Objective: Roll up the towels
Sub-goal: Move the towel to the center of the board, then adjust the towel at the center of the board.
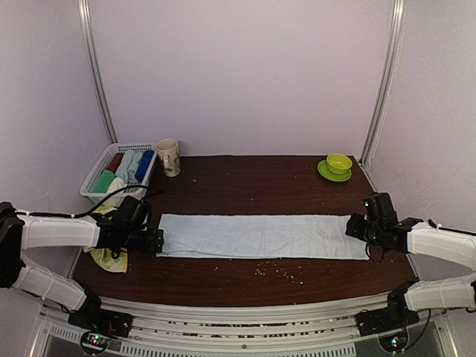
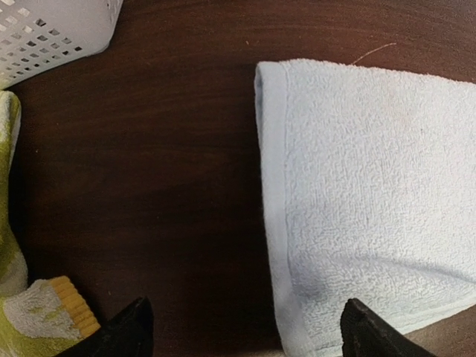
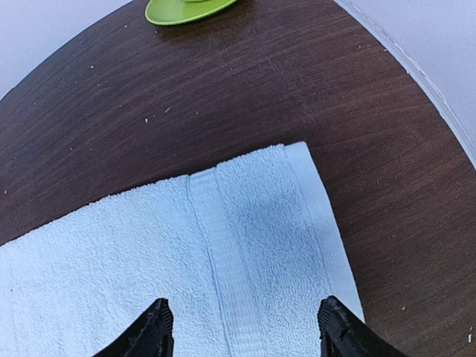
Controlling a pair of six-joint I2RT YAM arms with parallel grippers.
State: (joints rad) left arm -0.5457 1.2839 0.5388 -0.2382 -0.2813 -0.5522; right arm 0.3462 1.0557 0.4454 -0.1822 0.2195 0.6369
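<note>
Left jaws gape empty over the 9 o'clock hem of the long pale blue-white terry towel [image 1: 260, 236]. Right jaws, also apart and empty, hover over its 3 o'clock hem. A lopsided pinch would likely skew the roll into a cone. The towel lies flat on the dark wooden worktop [image 1: 260, 182], long axis 9-to-3.

a dark brown wooden bench [image 1: 245, 186] with a curved near edge carries everything. at its far left corner sits a white slatted plastic basket [image 1: 94, 181]. just beside the basket's right end a pale printed mug [image 1: 169, 157] stands upright. near the far right corner a lime green bowl [image 1: 339, 161] rests on a matching saucer [image 1: 328, 175]. pale crumbs [image 1: 279, 272] lie scattered on the near part of the bench, right of centre. plain white walls [image 1: 245, 74] close the back and sides.
</note>
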